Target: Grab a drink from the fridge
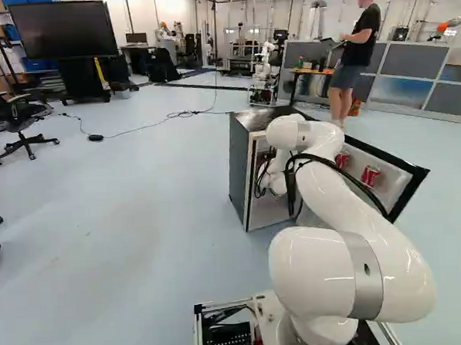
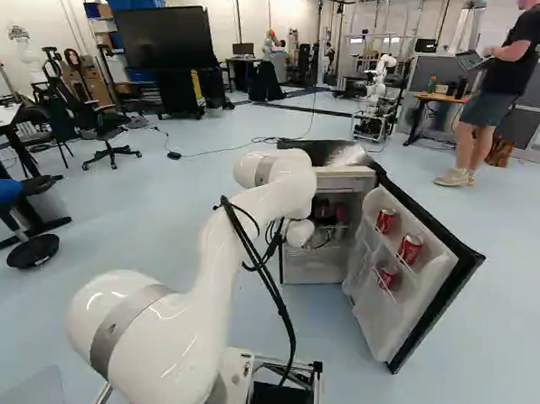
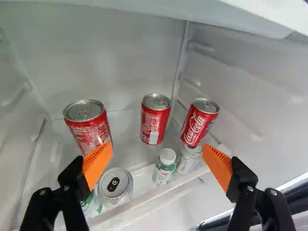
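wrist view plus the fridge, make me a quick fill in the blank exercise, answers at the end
The pads of the gripper are coloured ____.
In the wrist view, the number of red cans is ____.
The cap of the small bottle is coloured ____.
The fridge door stands ____.
Missing words: orange; three; white; open.

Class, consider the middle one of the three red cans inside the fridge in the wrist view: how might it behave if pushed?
The middle red can stands upright and looks taller than wide, so a high push would probably tip it. Once down, its round wall could let it roll. Its smooth, shiny surface may be somewhat slippery.
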